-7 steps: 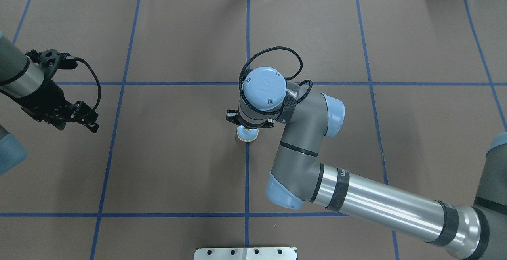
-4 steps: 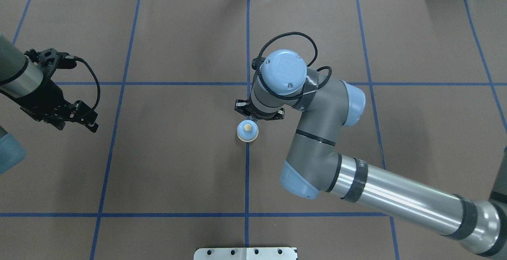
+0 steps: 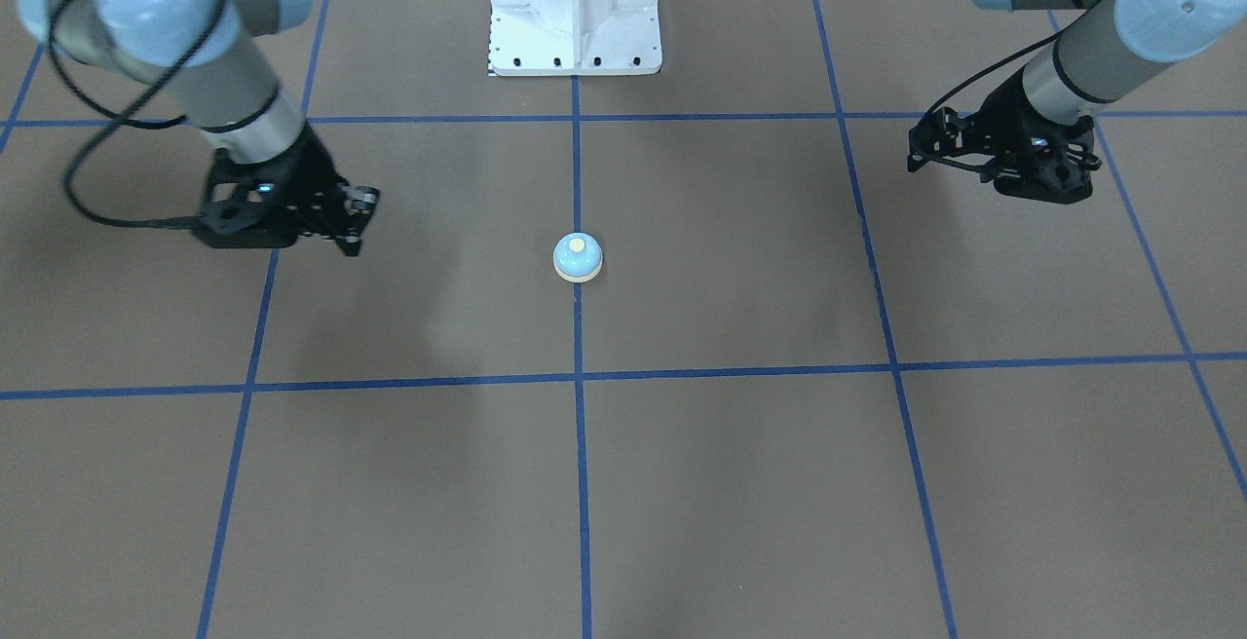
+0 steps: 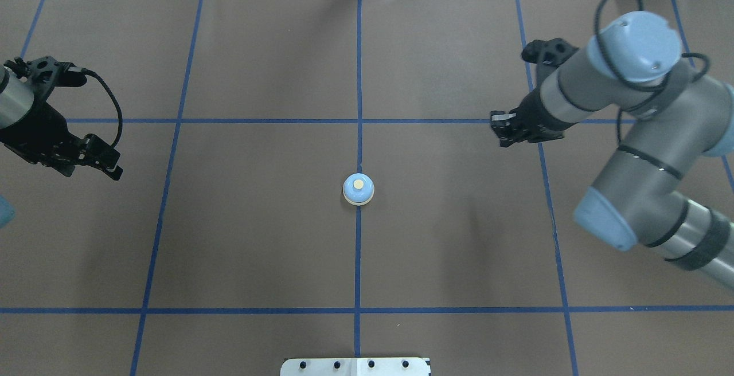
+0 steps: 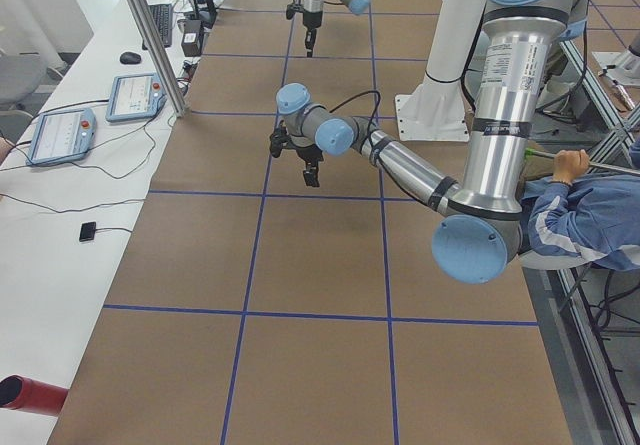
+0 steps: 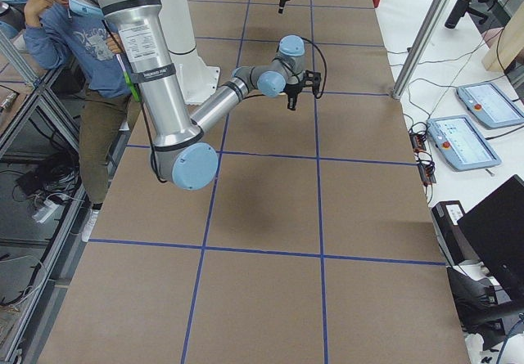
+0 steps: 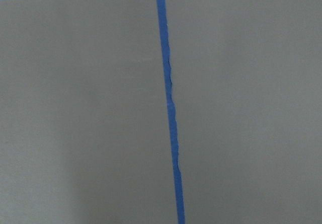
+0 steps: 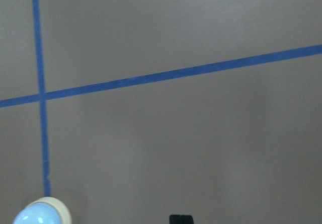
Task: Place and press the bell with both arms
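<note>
The bell (image 4: 358,189), light blue with a cream button, stands alone on the centre blue line, also in the front view (image 3: 578,257). Its edge shows at the bottom left of the right wrist view (image 8: 40,215). My right gripper (image 4: 500,133) hovers far right of the bell, fingers together and empty; in the front view it (image 3: 354,230) is on the left. My left gripper (image 4: 114,169) is far left of the bell, fingers wide open and empty; in the front view it (image 3: 918,157) is on the right. The left wrist view shows only mat and tape.
The brown mat carries a grid of blue tape lines (image 4: 358,78). The white bolted pedestal (image 3: 575,16) stands at the robot's side of the table. Seated operators (image 5: 575,220) and control tablets (image 6: 463,139) are beside the table.
My right arm has lifted off the bell and swung far to the right. My left gripper has drawn back a little to the left. The bell has stayed in place.
</note>
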